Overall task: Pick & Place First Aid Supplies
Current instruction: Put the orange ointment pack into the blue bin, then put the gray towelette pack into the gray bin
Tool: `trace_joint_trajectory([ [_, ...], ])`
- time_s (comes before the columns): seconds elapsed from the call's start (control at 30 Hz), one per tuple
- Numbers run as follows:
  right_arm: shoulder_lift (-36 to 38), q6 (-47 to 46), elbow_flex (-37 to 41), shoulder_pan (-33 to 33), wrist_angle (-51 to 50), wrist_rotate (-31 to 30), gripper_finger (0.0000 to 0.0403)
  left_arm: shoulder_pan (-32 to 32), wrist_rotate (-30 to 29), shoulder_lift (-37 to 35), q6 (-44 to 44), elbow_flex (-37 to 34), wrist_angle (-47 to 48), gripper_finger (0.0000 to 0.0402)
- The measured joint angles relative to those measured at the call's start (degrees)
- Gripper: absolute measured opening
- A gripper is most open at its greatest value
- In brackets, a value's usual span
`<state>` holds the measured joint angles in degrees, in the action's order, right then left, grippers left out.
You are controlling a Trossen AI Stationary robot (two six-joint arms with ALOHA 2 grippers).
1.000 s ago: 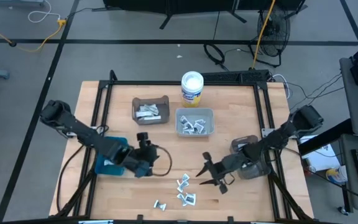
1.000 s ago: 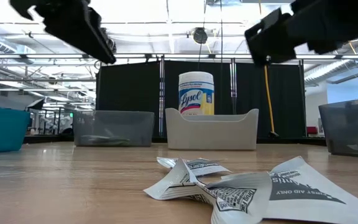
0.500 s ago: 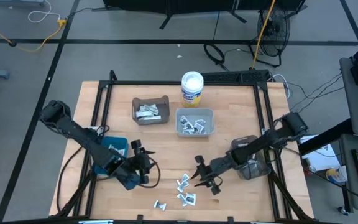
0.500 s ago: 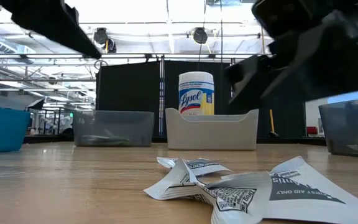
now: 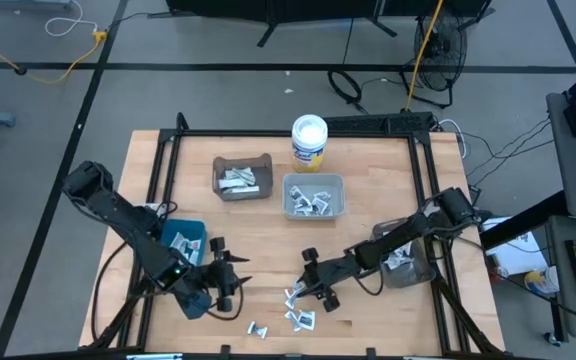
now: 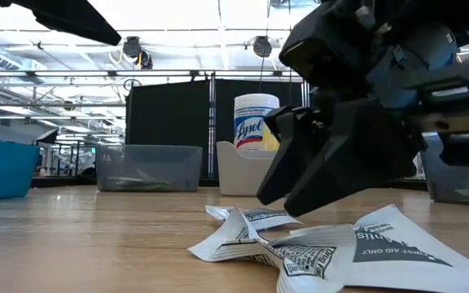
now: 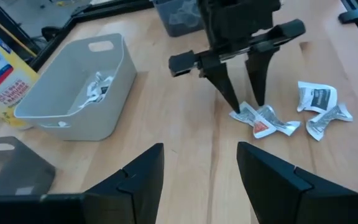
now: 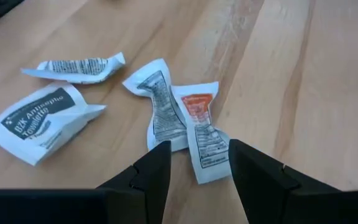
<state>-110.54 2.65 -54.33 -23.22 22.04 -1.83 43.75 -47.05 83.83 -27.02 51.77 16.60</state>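
Right tool [image 5: 309, 291] near packet-filled grey bin [image 5: 313, 197]

Overhead, table-level, 2 wrist cams

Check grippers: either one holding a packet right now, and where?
Nothing held. Right gripper is open, fingertips straddling the orange-print packet on the table. Left gripper is open and empty.
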Motion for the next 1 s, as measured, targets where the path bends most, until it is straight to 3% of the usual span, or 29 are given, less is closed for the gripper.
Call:
trace_joint_trajectory([
  [0.3, 0.0, -2.2, 0.0, 1.2, -1.3, -2.9, 0.0141, 2.2, -2.6, 0.0, -0.3, 0.0, -0.2, 0.0209],
  [0.83, 0.0, -2.4, -0.2, 1.7, 2.5, -3.2, 0.0005, 4.1, -5.6, 0.0, -0.7, 0.0, -0.2, 0.0209],
  [1.0, 0.4, -2.9, -1.4, 2.7, 4.4, -7.1, 0.0027, 3.8, -5.6, 0.0, -0.8, 0.0, -0.2, 0.0209],
])
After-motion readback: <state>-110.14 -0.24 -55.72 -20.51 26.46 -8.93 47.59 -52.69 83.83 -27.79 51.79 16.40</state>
